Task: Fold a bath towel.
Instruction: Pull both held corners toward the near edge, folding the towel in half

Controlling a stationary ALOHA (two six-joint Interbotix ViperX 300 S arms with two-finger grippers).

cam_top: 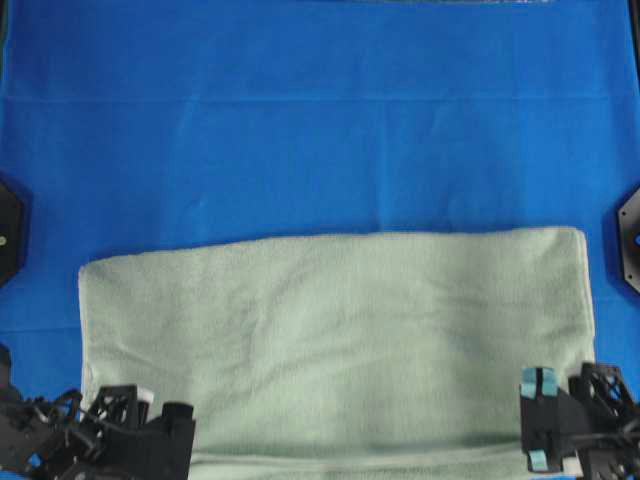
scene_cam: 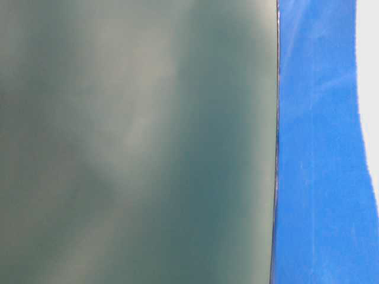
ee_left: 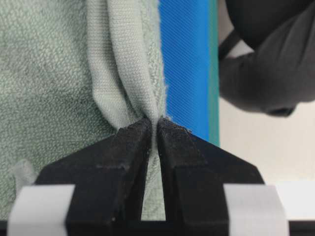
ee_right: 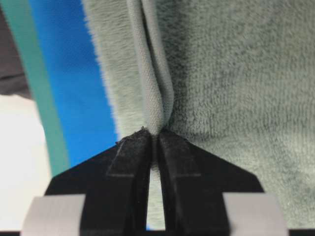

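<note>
The pale sage-green bath towel [cam_top: 340, 340] lies spread across the near half of the blue surface, its long side running left to right. My left gripper [cam_top: 165, 425] is at the towel's near left corner and is shut on its hemmed edge [ee_left: 129, 78]; the left gripper [ee_left: 153, 129] pinches the bunched hem between its fingertips. My right gripper [cam_top: 545, 415] is at the near right corner; the right gripper [ee_right: 154, 135] is shut on the hem [ee_right: 153, 83] there. In the table-level view the towel [scene_cam: 136, 142] fills most of the picture as a blurred green sheet.
The bright blue cloth surface [cam_top: 320, 120] covers the table beyond the towel. Black arm bases stand at the left edge [cam_top: 10, 235] and right edge [cam_top: 630, 235]. The table's near edge, with a teal border [ee_left: 212, 73], runs right beside the gripped hem.
</note>
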